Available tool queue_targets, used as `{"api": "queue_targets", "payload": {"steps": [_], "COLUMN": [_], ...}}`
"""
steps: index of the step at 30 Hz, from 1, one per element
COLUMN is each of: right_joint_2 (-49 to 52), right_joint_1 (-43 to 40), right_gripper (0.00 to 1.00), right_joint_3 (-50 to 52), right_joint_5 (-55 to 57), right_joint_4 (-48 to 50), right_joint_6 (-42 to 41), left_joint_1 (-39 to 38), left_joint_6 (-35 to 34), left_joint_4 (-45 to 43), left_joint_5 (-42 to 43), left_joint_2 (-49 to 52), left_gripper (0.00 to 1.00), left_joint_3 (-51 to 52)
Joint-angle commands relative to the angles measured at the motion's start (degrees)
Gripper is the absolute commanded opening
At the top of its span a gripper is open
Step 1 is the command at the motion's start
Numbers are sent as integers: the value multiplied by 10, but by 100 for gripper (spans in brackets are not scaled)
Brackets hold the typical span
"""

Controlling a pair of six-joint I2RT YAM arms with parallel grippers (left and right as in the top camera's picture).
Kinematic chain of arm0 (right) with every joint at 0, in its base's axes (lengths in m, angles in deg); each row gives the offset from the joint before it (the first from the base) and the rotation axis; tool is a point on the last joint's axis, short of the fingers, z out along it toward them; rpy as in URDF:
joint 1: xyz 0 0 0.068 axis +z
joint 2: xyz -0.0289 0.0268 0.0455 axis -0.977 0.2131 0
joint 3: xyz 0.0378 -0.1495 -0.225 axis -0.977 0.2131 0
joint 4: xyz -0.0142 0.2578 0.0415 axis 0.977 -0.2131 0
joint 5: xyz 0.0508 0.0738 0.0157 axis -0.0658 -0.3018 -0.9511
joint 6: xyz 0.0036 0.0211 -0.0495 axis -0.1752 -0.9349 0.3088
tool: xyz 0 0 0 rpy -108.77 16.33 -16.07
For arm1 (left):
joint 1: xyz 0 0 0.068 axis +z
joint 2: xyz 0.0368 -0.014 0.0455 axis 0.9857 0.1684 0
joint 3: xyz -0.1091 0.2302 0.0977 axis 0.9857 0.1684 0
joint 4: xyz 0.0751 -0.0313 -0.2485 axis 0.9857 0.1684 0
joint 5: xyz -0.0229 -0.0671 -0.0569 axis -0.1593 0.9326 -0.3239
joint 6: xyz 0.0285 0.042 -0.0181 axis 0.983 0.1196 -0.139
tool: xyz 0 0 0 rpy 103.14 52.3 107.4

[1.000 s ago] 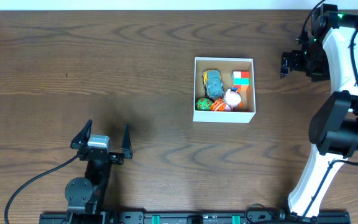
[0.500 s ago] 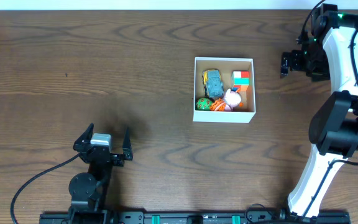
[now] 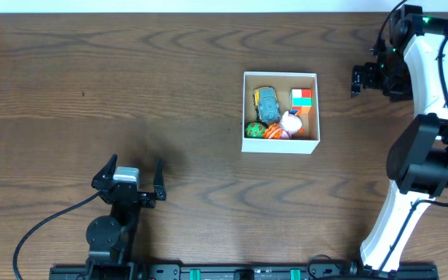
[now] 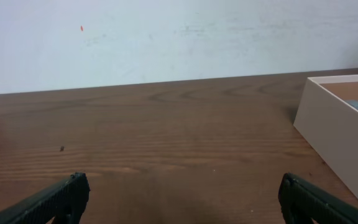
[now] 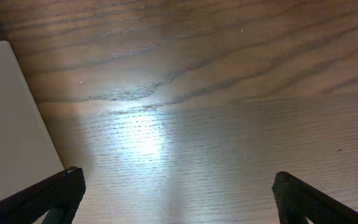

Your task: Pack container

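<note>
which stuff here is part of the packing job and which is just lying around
Job: container, holding toy car, colour cube, green ball; left claw, right claw, both open.
Lying about: nothing.

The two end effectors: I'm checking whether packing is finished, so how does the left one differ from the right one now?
The left end effector sits near the front left of the table, far from the container. The right end effector hangs just right of the container. The left one faces level across the table, while the right one looks down at it. Both are open and empty.
</note>
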Motion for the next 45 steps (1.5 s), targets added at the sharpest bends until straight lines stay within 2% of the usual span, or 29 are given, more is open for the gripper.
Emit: {"api": "queue_targets", "payload": {"steps": [1,36,45], "right_joint_2": [2,3,-60], "right_joint_1": [3,3,6], "right_gripper": [99,99,99], "right_joint_3": [2,2,3], "right_joint_5": [0,0,0], "right_joint_4": [0,0,1], "right_joint_6": [6,7,7], "left_joint_1": [3,3,3], "left_joint_6": [-5,-5,-5], "left_joint_4": [19,19,19], "left_joint_5": [0,0,0], "left_joint_2": [-4,-4,-4], "left_gripper": [98,98,98], "left_joint_3": [10,10,10]}}
